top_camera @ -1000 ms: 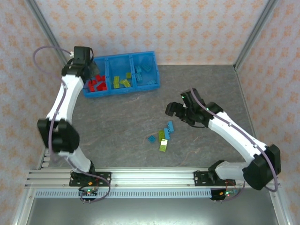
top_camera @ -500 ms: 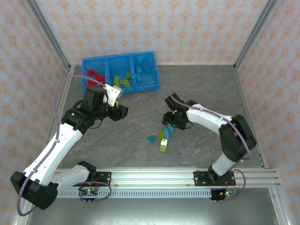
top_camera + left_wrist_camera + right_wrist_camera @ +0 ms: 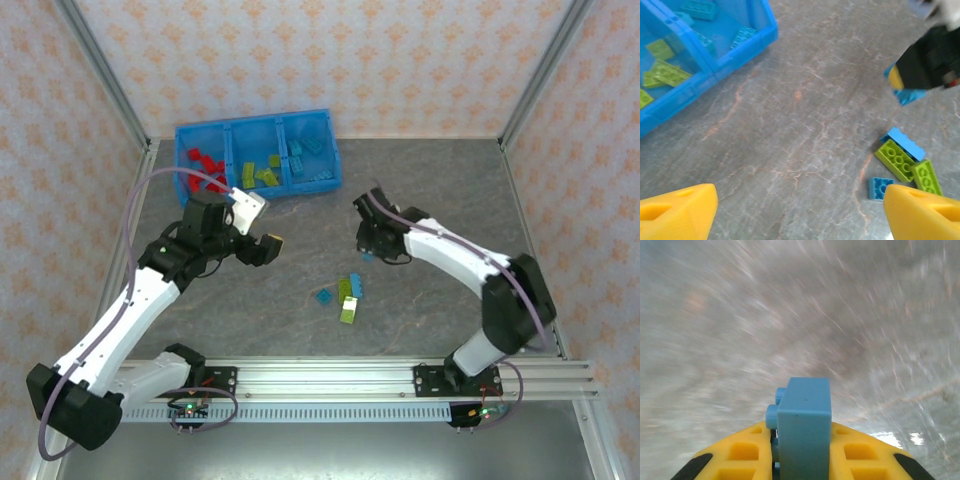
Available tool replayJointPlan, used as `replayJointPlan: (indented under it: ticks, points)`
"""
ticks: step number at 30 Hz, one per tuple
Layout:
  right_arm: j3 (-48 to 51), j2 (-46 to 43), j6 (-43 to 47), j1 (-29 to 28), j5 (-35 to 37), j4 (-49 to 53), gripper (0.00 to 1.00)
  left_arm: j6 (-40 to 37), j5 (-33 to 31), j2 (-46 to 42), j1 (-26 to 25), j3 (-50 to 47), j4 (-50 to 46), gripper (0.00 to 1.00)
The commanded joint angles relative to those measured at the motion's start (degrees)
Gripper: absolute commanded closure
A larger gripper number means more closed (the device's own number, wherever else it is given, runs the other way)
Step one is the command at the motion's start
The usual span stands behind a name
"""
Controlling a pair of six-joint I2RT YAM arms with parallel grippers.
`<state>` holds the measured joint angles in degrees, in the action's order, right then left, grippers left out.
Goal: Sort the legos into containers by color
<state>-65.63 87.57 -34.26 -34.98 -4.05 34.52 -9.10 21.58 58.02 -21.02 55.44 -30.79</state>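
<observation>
At the bench's (image 3: 440,185) far left, the blue tray (image 3: 250,121) holds red legos (image 3: 203,168) in its left container, green legos (image 3: 262,173) in the middle and blue legos (image 3: 305,155) in the right, while loose legos (image 3: 346,297) lie mid-bench, the left hand (image 3: 800,212) released and the right hand (image 3: 370,240) grasping a blue brick (image 3: 804,425).

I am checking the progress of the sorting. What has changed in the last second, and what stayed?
The left tool came back from the tray toward the middle of the table and stands open. The right tool moved to the loose bricks, shut on a light blue brick and lifted it. The tray and the other loose bricks stayed in place.
</observation>
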Motion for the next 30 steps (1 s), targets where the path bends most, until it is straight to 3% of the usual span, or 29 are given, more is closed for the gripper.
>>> replayJointPlan:
  ticks: [1,4,7,14,20,22,24,25,27,30]
  points:
    - [-4.6,-5.3,5.7,-1.6,3.8,-10.4,0.76,0.9,-8.7,-2.4,0.4,-1.2,4.1,0.12]
    - [-9.8,-0.6,10.4,-1.9,2.9,-16.4,0.77,1.8,-14.5,-2.1,1.1,-1.3,3.4,0.12]
    - [-19.4,9.5,15.8,-2.0,4.4,-16.8,0.77,1.7,-18.3,-2.0,1.4,-1.5,2.5,0.12]
    - [-52.0,38.7,24.1,-1.6,14.6,-8.5,0.79,0.4,-20.9,-5.5,1.9,-3.2,3.5,0.11]
    - [-77.2,57.2,25.5,-0.3,15.7,0.1,0.74,1.1,-22.9,-6.7,2.2,-4.5,5.0,0.11]
    - [-80.6,59.7,25.9,0.0,14.3,0.7,0.65,3.0,-24.4,-6.6,2.3,-5.1,6.5,0.11]
    - [-81.4,59.7,25.7,0.3,12.2,1.1,0.43,7.1,-28.5,-6.2,2.6,-5.8,8.3,0.11]
    - [-81.3,59.1,25.7,0.4,11.2,1.3,0.38,9.4,-30.9,-6.0,2.8,-6.2,9.0,0.09]
    - [-80.5,56.8,25.5,0.4,9.5,2.2,0.36,14.0,-34.0,-5.0,3.8,-6.6,8.9,0.06]
    - [-77.0,51.0,24.5,0.4,7.5,3.6,0.35,16.4,-33.5,-3.5,5.0,-6.1,8.2,0.12]
